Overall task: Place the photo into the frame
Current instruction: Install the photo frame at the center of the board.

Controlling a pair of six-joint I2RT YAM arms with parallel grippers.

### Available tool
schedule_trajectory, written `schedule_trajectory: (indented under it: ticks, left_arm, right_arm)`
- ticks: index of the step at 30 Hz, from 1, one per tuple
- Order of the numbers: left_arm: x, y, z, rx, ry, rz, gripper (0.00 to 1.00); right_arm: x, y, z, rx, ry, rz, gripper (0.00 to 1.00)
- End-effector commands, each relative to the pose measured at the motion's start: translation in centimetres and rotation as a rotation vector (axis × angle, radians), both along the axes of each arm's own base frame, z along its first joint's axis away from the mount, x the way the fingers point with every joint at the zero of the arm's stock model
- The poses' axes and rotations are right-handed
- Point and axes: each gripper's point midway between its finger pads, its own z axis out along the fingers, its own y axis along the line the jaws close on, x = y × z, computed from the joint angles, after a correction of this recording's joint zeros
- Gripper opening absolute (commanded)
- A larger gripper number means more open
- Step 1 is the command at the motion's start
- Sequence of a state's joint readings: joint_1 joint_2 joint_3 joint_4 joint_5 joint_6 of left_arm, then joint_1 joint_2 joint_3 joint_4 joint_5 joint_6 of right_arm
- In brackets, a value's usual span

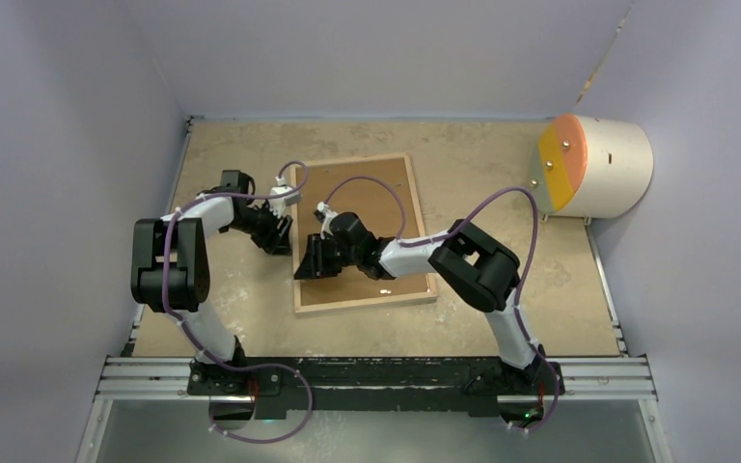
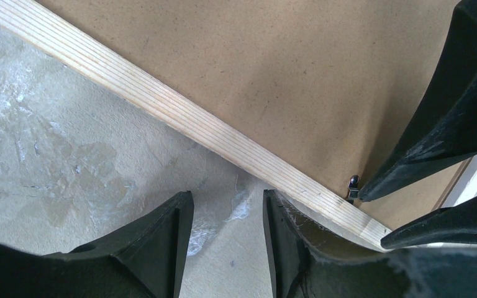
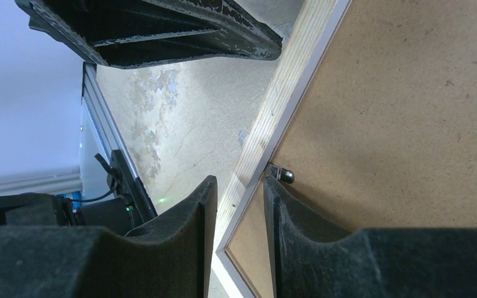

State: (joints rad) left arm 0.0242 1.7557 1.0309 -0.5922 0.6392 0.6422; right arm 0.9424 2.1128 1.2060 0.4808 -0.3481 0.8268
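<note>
Top view: frame (image 1: 362, 305) lies flat and back-up on the bench (image 1: 502, 318), mid-field, with the brown backing board (image 1: 367, 193) filling it. Left gripper (image 1: 280, 239) sits at the frame's left rim. Right gripper (image 1: 307, 268) is over the same rim, nearer the arm bases.

Left wrist: left gripper (image 2: 227, 198) fingers apart, bare bench between them, one tip at the wooden rim's outer edge. Frame (image 2: 180, 115) runs diagonally. A small metal tab (image 2: 353, 184) sits at the rim's inner edge, the right gripper's fingers (image 2: 447, 124) beside it.

Right wrist: right gripper (image 3: 239, 186) fingers slightly apart, astride the rim, one outside and one over the backing board by the metal tab (image 3: 284, 176). Pinching or only straddling, cannot tell.
</note>
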Motion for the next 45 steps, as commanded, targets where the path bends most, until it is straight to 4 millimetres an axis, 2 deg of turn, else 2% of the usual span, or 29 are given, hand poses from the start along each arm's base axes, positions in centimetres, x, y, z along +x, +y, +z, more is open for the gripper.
schedule_trajectory:
  ticks: [1, 6, 10, 12, 15, 17, 20, 25, 28, 29, 31, 32, 37, 45]
  left_arm:
    - [-0.3, 0.3, -0.9, 0.008, 0.011, -0.018, 0.47]
    - [-0.4, 0.2, -0.9, 0.005, 0.011, -0.020, 0.48]
    - [-0.5, 0.2, -0.9, 0.006, 0.011, -0.019, 0.48]
    - [-0.4, 0.3, -0.6, 0.000, 0.010, -0.011, 0.47]
    - [0.9, 1.0, 0.6, -0.059, 0.012, 0.049, 0.47]
    - [2.4, 1.8, 1.5, -0.102, 0.008, 0.098, 0.47]
    - [4.5, 2.4, 2.3, -0.135, -0.006, 0.144, 0.47]
    - [6.3, 1.3, 2.8, -0.230, 0.024, 0.177, 0.47]
    - [6.8, 0.9, 2.6, -0.263, 0.039, 0.184, 0.48]
    - [6.8, 0.7, 2.6, -0.270, 0.043, 0.183, 0.48]
    - [6.9, 0.5, 2.3, -0.274, 0.047, 0.177, 0.48]
    - [6.8, 0.4, 2.2, -0.274, 0.051, 0.175, 0.48]
    - [6.4, 0.1, 1.4, -0.259, 0.058, 0.150, 0.48]
    - [5.2, -0.6, -0.4, -0.213, 0.073, 0.100, 0.48]
  right_arm:
    - [1.1, -0.2, -1.4, -0.050, -0.017, -0.044, 0.36]
    - [1.2, 0.0, -1.7, -0.050, -0.015, -0.043, 0.36]
    - [1.0, 0.2, -0.9, -0.025, -0.009, -0.036, 0.36]
    - [1.1, 0.3, 0.6, 0.015, -0.003, -0.035, 0.36]
    - [2.0, 0.1, 4.4, 0.105, -0.018, -0.045, 0.37]
    - [3.5, -0.4, 6.5, 0.135, -0.046, -0.074, 0.38]
    - [6.5, -1.5, 8.1, 0.145, -0.076, -0.125, 0.39]
    - [12.1, -2.6, 7.5, 0.135, -0.071, -0.205, 0.39]
    - [15.0, -2.4, 6.3, 0.116, -0.065, -0.234, 0.39]
    - [15.7, -2.2, 5.3, 0.106, -0.059, -0.240, 0.39]
    - [17.2, -1.6, 5.2, 0.111, -0.069, -0.252, 0.39]
    - [17.6, -1.5, 4.4, 0.102, -0.060, -0.256, 0.39]
    - [19.6, -0.3, 3.3, 0.108, -0.054, -0.267, 0.39]
    - [21.3, 0.8, 2.5, 0.125, -0.052, -0.298, 0.38]
